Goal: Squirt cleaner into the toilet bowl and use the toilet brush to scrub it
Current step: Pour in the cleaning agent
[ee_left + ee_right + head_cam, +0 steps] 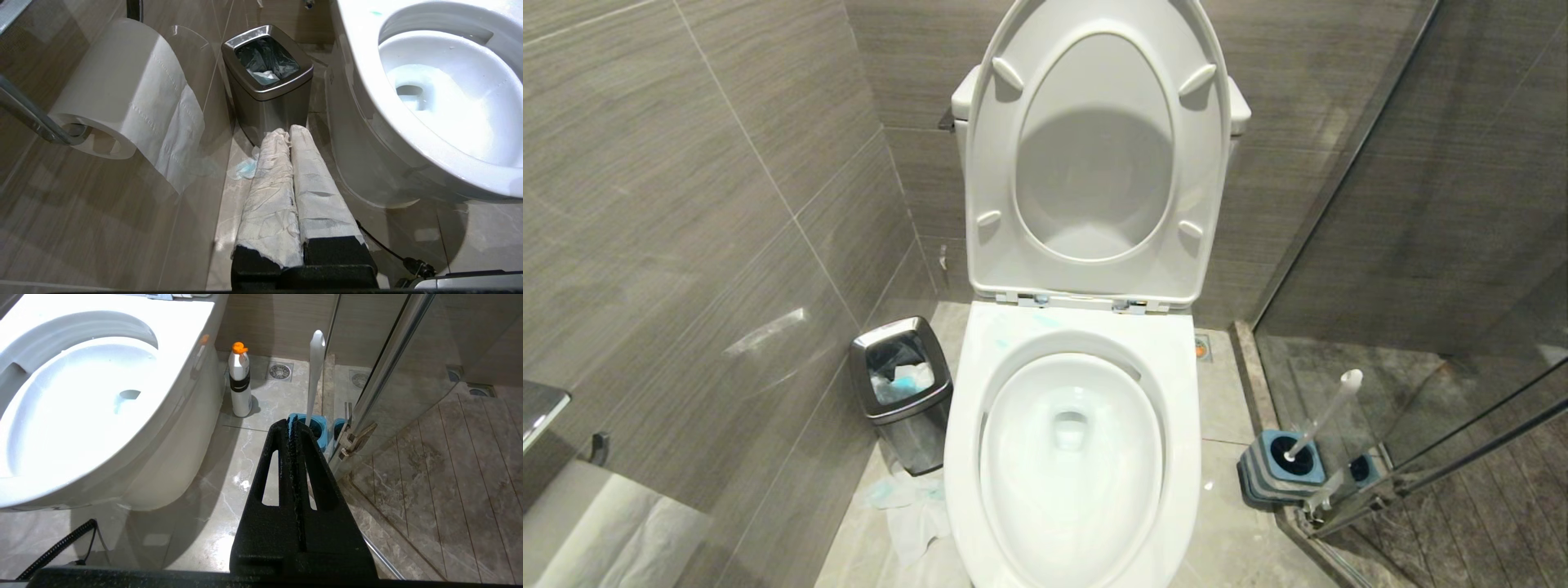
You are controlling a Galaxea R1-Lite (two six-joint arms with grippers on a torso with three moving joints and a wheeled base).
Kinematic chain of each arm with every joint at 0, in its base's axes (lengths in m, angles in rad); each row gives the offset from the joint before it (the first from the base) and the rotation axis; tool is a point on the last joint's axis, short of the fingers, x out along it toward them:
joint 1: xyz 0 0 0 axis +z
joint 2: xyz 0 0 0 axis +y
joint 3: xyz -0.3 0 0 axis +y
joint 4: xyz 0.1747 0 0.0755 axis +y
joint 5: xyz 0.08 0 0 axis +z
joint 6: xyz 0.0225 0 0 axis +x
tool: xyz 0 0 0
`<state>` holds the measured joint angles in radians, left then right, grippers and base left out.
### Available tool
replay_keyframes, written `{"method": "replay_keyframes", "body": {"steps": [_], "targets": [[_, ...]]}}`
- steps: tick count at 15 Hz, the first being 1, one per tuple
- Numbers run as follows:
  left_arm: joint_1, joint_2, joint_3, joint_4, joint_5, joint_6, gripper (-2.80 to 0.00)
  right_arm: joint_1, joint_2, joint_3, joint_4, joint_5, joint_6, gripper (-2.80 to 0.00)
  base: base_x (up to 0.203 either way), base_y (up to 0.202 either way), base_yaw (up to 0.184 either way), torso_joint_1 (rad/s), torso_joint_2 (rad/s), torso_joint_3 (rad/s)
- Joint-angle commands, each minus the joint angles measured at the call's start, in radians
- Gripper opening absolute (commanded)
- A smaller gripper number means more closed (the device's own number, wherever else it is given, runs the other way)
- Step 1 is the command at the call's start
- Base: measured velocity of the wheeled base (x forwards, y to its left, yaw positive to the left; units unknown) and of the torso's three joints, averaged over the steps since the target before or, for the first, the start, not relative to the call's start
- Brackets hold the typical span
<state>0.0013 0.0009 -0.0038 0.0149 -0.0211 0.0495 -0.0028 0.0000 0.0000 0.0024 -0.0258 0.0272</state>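
head view: toilet bowl (964, 425) between bin (903, 392), brush holder (1270, 478)

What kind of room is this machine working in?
A bathroom, most likely a small tiled one in a home or hotel. A white toilet bowl stands with seat and lid raised, a toilet brush sits in its holder beside a glass shower door, and a toilet paper roll hangs nearby.

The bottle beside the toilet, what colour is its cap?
Orange, on a white bottle with a black band; it shows clearly only in the right wrist view.
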Motion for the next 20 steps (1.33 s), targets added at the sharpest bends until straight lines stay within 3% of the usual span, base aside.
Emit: {"method": "replay_keyframes", "body": {"steps": [1,3,14,20], "targets": [[0.000,0.002,-0.001,0.003,-0.003,0.013,-2.80,0.000,0.002,0.000,0.000,0.000,0.000,-2.80,0.000,0.000,0.000,0.000,0.00,0.000],[0.000,0.002,-0.001,0.002,-0.010,0.041,-2.80,0.000,0.002,0.000,0.001,0.000,0.000,-2.80,0.000,0.000,0.000,0.000,0.00,0.000],[0.000,0.002,-0.001,0.002,-0.014,0.062,-2.80,0.000,0.002,-0.003,0.007,0.000,-0.001,-2.80,0.000,0.000,0.000,0.000,0.00,0.000],[0.000,0.002,0.001,-0.001,0.009,-0.028,-2.80,0.000,0.002,0.000,0.001,0.000,0.025,-2.80,0.000,0.000,0.000,0.000,0.00,0.000]]}}
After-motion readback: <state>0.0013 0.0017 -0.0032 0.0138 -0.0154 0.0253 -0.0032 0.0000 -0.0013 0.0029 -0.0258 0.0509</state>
